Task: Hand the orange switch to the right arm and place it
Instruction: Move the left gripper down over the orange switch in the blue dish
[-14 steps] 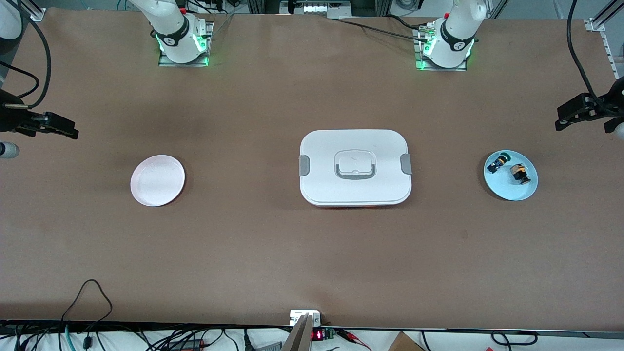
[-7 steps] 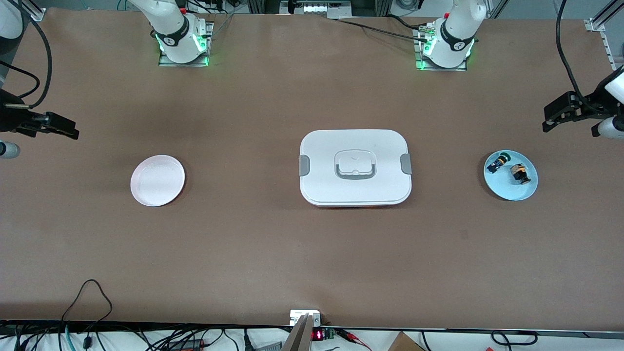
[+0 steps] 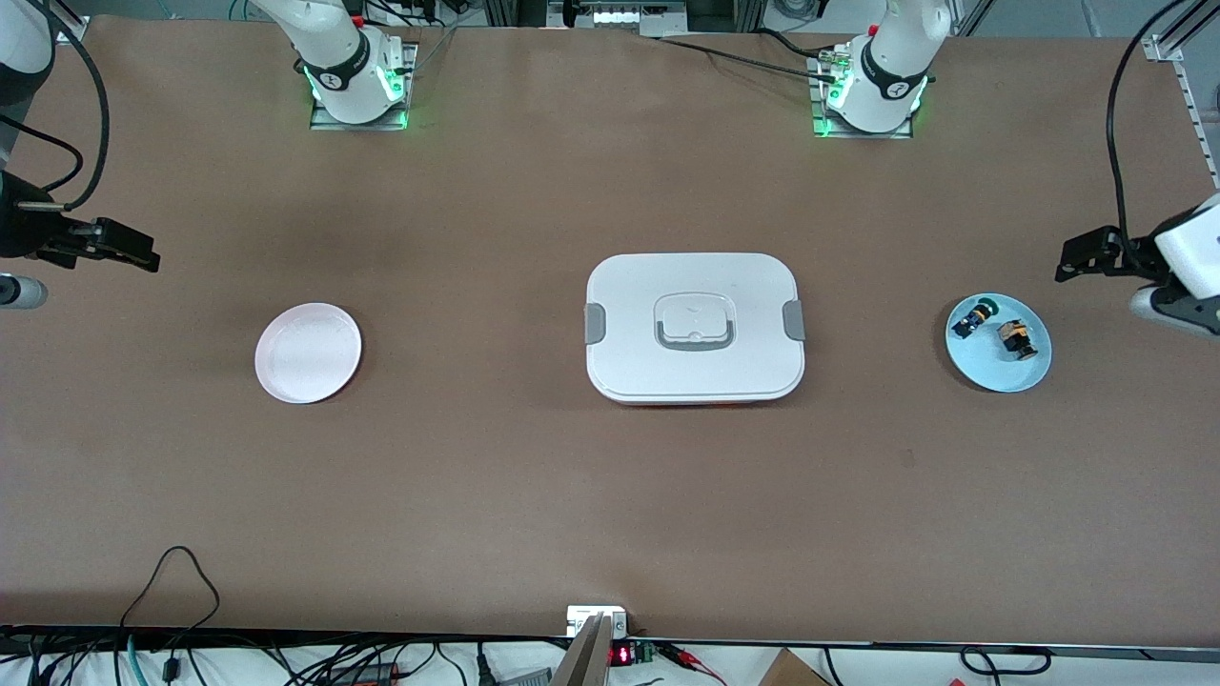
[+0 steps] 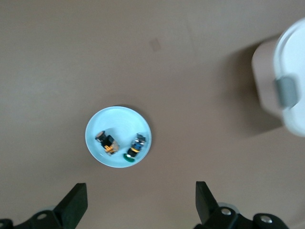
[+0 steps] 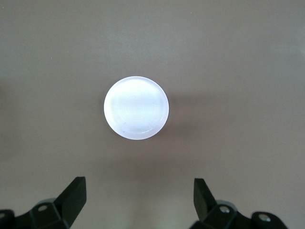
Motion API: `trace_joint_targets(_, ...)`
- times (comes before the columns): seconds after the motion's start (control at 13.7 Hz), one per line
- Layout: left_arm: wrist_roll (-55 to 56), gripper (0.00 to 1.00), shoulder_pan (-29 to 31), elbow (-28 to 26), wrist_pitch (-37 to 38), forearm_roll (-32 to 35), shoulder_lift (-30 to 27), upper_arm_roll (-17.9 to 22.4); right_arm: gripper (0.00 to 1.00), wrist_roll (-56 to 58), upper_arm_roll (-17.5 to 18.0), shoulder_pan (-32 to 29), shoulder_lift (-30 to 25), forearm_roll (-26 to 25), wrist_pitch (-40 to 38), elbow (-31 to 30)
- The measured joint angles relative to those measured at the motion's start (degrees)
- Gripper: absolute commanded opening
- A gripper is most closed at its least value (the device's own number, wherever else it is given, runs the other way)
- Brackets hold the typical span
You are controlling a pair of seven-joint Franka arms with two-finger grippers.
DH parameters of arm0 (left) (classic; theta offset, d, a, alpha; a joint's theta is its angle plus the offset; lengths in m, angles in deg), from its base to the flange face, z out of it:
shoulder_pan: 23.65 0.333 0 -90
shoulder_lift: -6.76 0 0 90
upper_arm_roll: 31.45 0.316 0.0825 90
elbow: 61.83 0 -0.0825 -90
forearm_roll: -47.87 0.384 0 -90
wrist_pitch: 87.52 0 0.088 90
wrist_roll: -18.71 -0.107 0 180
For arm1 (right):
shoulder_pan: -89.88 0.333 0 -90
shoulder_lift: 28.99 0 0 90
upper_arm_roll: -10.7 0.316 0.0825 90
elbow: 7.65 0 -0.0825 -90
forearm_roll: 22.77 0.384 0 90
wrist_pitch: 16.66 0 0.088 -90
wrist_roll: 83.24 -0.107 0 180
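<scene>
while both jaws gape wide and empty, the orange switch (image 4: pixel 106 142) lies on the blue plate (image 4: pixel 97 131), apart from them.

Left claw (image 3: pixel 1075 259) and right claw (image 3: pixel 133 250) hang spread wide above the table.

1. Switches: two, the orange switch (image 3: pixel 1017 339) and a green-capped switch (image 3: pixel 974 315).
2. Plates: two, a blue plate (image 3: pixel 991 376) and a white plate (image 3: pixel 308 353).
3. Lidded white container (image 3: pixel 695 327): one; contents apparently hidden.
4. Grippers: two, the left gripper (image 4: pixel 140 205) and the right gripper (image 5: pixel 139 200).
</scene>
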Motion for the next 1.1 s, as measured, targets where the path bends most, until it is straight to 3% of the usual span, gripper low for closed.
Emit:
trace_joint_targets(0.59, -34.94, 1.00, 7.33, -27.04, -32.07, 2.88, 0.77, 0.15, 1.00, 0.00, 0.00, -0.01, 1.19, 0.00, -1.89, -0.17)
trace_joint_targets(0.88, -46.52, 1.00, 10.97, -34.88, -43.38, 3.59, 2.19, 0.16, 1.00, -0.03, 0.01, 0.03, 1.65, 0.02, -1.89, -0.17)
trace_joint_targets(1.1, -53.76, 1.00, 14.90, -37.15, -50.46, 3.61, 6.17, 0.18, 1.00, -0.02, 0.02, 0.07, 1.65, 0.03, -1.82, -0.17)
